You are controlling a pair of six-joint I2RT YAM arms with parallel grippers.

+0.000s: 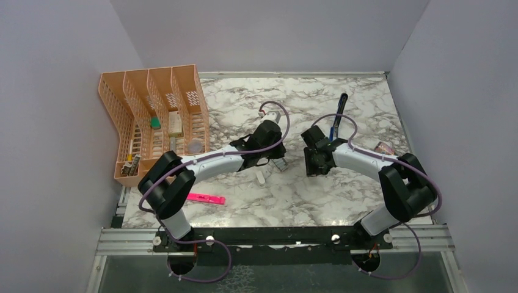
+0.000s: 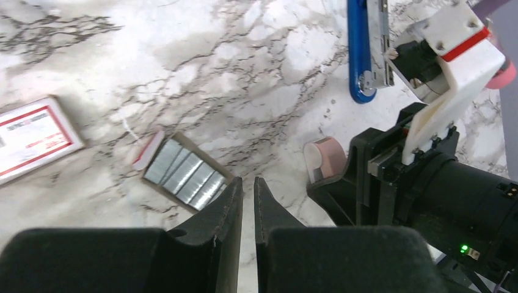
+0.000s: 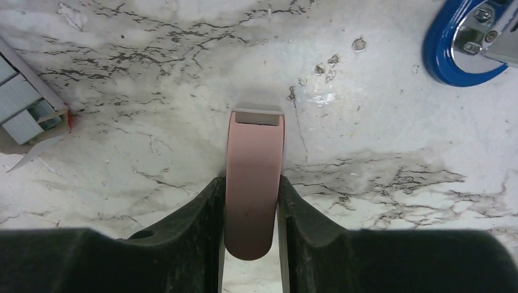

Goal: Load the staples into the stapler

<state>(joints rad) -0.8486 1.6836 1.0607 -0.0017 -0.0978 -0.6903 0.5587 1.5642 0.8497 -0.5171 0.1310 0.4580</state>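
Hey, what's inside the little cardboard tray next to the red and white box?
Silvery staples lie in side-by-side strips and fill the tray. Whether more lie beneath them cannot be seen, as the top strips cover the tray's floor.

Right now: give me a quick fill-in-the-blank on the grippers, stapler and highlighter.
The right gripper is shut on a piece coloured ____.
The left gripper, shut, holds ____.
The stapler has a ____ body.
The highlighter lies by the ____ arm's base.
Missing words: pink; nothing; blue; left.
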